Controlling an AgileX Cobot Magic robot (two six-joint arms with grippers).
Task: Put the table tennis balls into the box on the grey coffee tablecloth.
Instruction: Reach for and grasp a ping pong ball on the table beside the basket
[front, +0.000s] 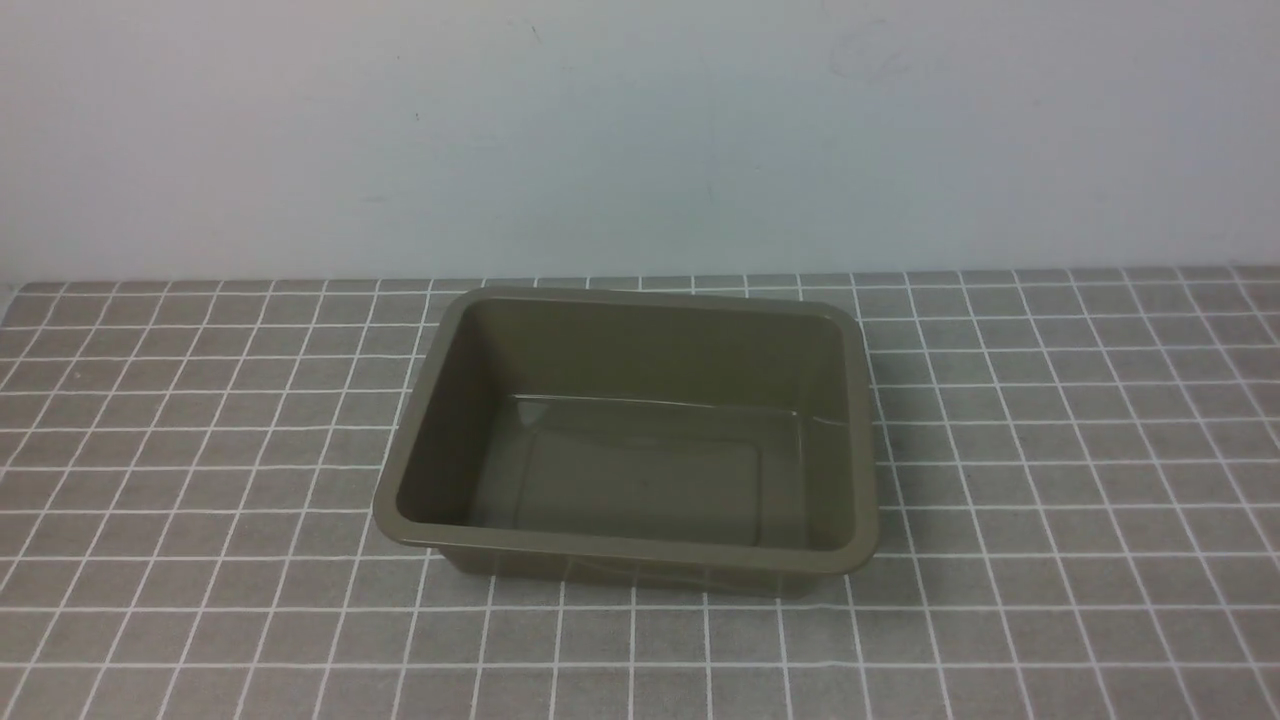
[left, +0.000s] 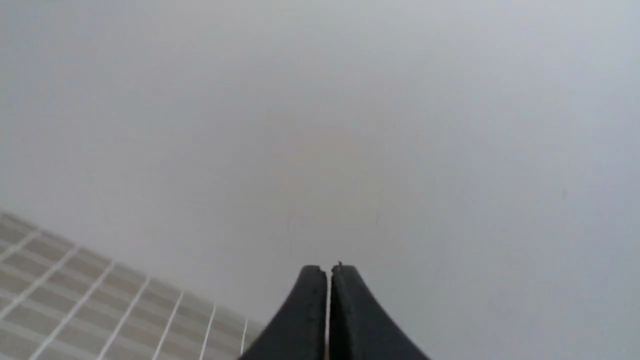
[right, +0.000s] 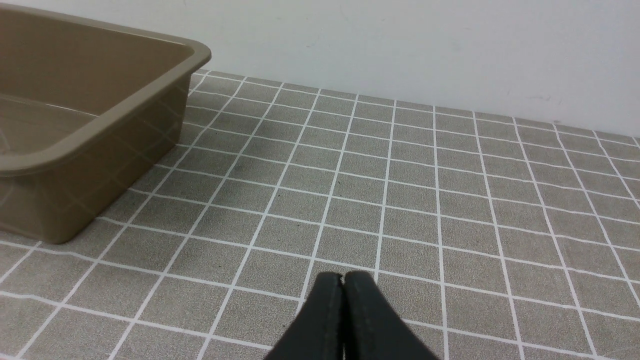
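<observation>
The box (front: 620, 548) sat empty mid-frame on the tablecloth (front: 1050, 450) with no ball in any view (the job looked unstarted), and the left gripper (left: 328, 272) and right gripper (right: 343, 277), both pinched together on nothing, would first need to find one.

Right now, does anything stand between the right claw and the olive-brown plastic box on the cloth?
Nothing visible does. In the right wrist view, only bare grey-brown checked cloth lies between the shut right claw and the olive-brown glossy plastic box.
</observation>
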